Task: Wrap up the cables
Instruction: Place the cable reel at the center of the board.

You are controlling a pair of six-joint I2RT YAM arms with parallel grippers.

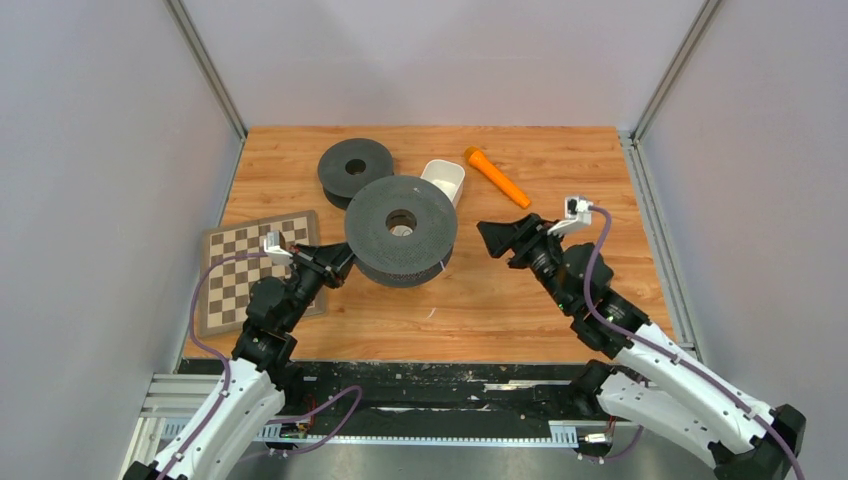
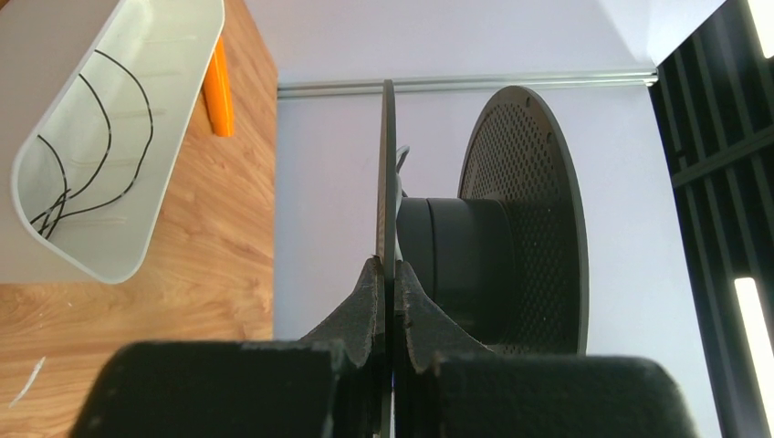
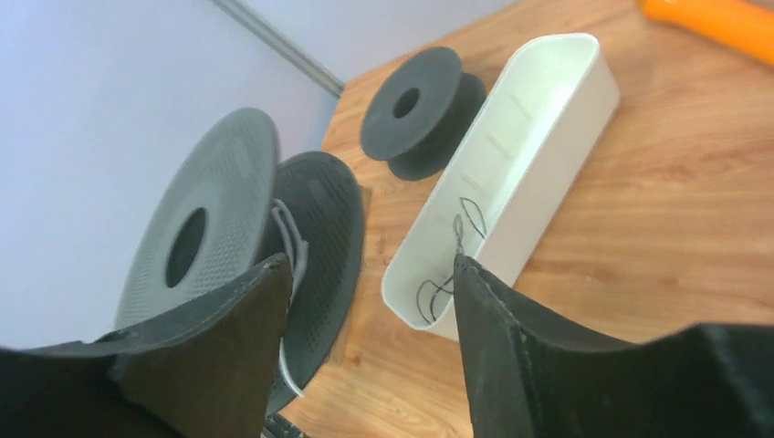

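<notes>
**Left arm grips the spool rim**

The left gripper [image 2: 388, 274] pinches the large spool's [image 1: 401, 230] flange edge. The right gripper [image 3: 374, 274] is spread wide. A whitish cable [image 3: 290, 239] sits between the flanges, and dark cables [image 2: 150, 132] lie in the white tray [image 2: 173, 196].

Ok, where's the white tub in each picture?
Top external: the white tub is in the upper middle, just behind and right of the big spool.
Left wrist: the tub is at the upper left, with dark cables inside.
Right wrist: the tub is in the centre, running toward the upper right.
Shared landmark: the orange stick, near the tub each time.
</notes>
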